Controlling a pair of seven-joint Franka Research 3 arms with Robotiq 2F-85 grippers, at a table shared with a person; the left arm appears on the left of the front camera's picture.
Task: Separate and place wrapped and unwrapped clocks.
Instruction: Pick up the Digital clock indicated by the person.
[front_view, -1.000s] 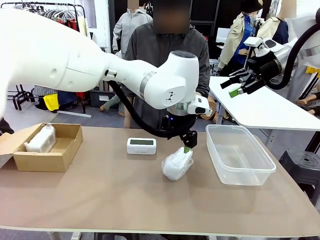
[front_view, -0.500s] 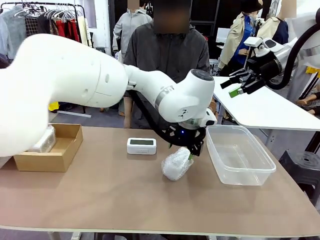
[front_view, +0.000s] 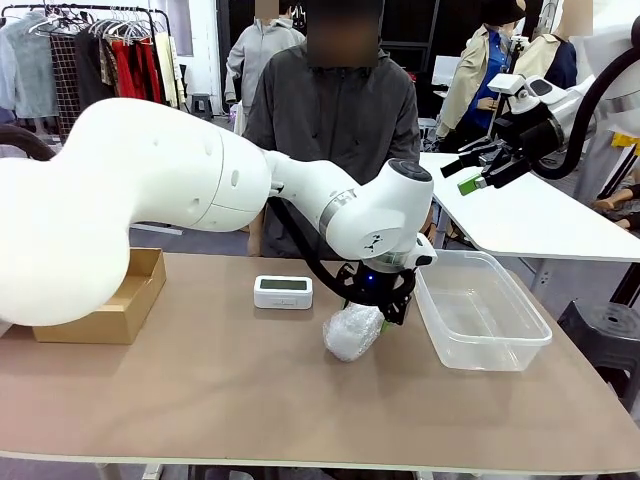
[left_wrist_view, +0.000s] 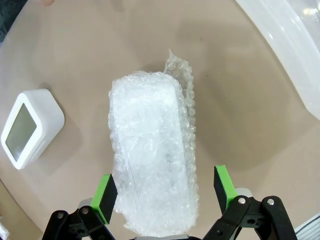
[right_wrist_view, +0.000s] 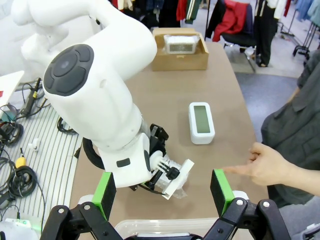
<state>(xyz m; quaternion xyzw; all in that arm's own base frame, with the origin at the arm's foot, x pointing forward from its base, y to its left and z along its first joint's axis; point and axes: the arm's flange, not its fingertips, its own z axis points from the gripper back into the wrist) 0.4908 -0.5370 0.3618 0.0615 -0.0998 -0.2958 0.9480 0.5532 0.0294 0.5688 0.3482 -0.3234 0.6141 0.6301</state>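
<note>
Bubble-wrapped clock lies on the table between the bare clock and the clear tub — the left pincer straddles it, released, a pad either side; the right pincer hangs released, well above.

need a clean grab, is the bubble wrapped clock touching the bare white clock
Apart. The left wrist view shows a strip of bare table between the wrapped clock and the bare clock. The front view shows the same gap.
</note>
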